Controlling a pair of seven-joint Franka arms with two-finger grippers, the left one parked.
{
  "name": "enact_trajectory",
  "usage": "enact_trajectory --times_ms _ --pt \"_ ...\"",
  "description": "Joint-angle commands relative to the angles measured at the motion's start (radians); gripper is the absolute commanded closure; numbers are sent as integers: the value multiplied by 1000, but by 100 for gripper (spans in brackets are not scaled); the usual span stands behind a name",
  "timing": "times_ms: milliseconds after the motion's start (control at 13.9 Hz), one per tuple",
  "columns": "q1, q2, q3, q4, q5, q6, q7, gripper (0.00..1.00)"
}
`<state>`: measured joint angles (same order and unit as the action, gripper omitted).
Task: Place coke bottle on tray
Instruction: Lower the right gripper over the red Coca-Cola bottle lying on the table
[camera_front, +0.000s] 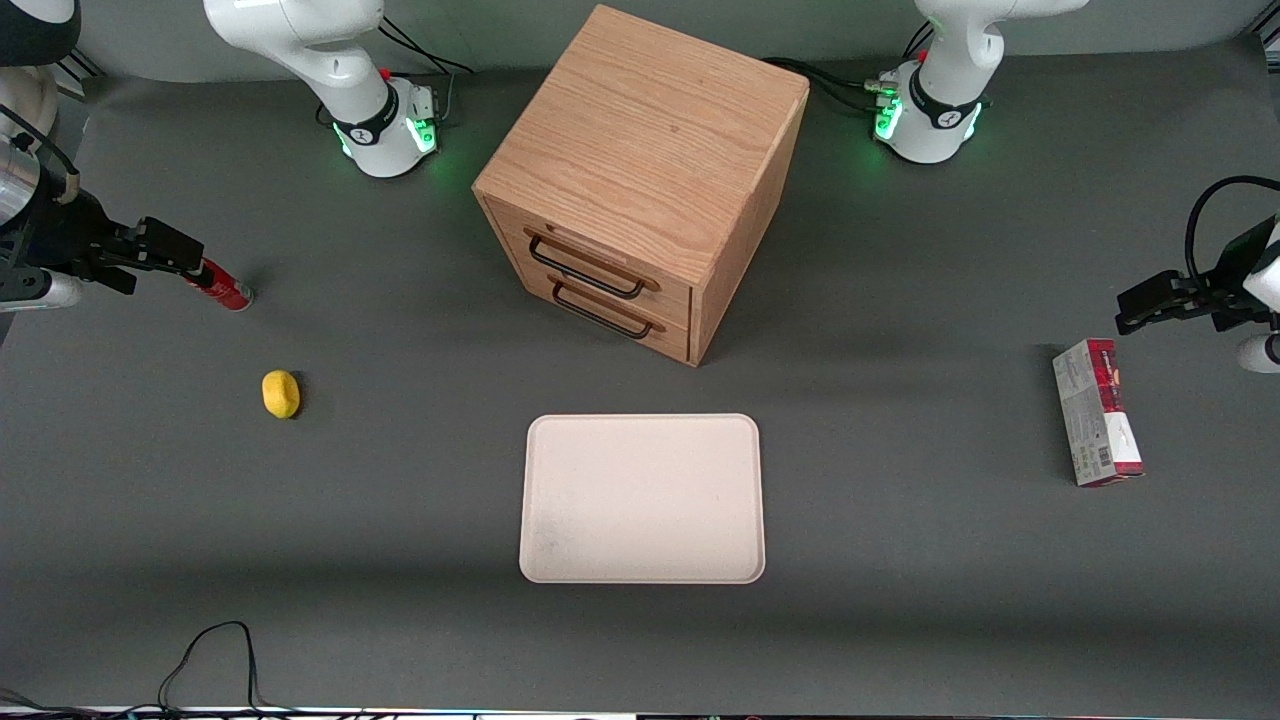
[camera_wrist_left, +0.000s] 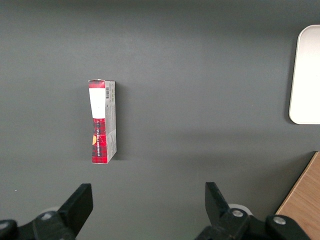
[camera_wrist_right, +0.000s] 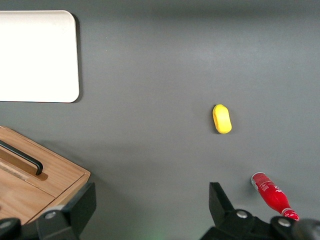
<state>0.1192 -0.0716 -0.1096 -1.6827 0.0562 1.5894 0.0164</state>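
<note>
1. Bottle: the coke bottle lies on its side on the bench, toward the working arm's end, well apart from the tray.
2. Gripper hangs high above the bench, not yet near the bottle; jaws apart in the right wrist view, nothing between them, the bottle just outside one finger.
3. Tray sits bare, flat on the bench, nearer the front camera than the wooden drawer cabinet.
4. Yellow lump rests on the bench near the bottle, nearer the front camera than it.
5. Red-and-grey carton lies toward the parked arm's end.
</note>
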Motion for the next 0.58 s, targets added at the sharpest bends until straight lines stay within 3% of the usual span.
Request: enact_trajectory --times_ms 0,360,505 --pt "-15 3 15 25 1 -25 28 0" --pt "-24 0 -2 -30 -119 -26 27 0" --pt "-24 -25 -91 -112 -124 -8 -4 0"
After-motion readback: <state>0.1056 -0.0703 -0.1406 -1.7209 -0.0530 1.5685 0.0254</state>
